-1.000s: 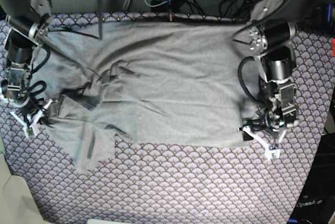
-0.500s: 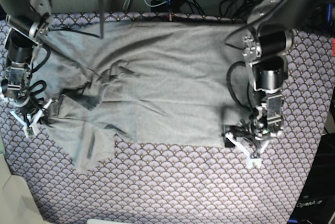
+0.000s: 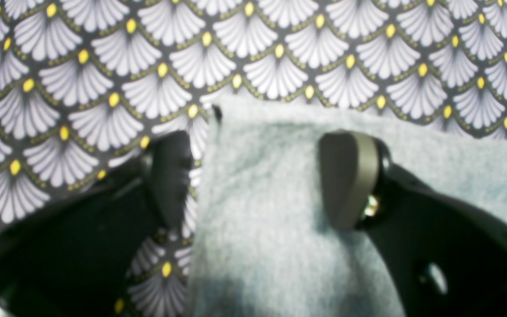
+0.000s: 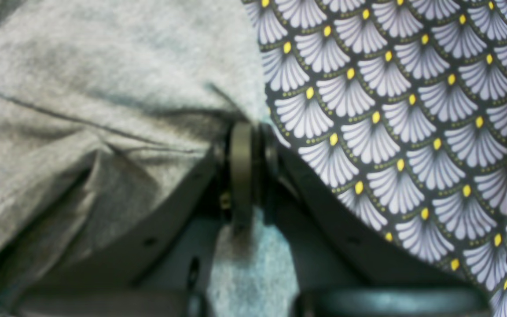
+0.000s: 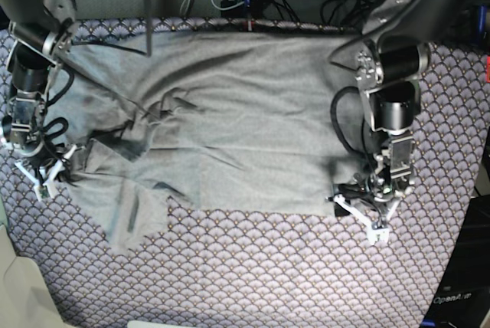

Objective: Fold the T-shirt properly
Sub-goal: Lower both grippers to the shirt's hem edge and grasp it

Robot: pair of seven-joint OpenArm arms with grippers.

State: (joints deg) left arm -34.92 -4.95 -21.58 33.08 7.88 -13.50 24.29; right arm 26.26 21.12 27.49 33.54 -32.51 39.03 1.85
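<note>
The T-shirt is spread over the scallop-patterned tabletop, flat across the middle and right, bunched and creased toward the left of the base view. A loose flap of it hangs down at the near left.

The left gripper is seen at the shirt's near right corner in the base view. In the left wrist view its jaws are held wide apart, with the corner of the grey fabric lying between them and the patterned cloth beyond.

The right gripper is placed at the shirt's left edge. In the right wrist view its jaws are pressed together on a fold of the T-shirt.
</note>
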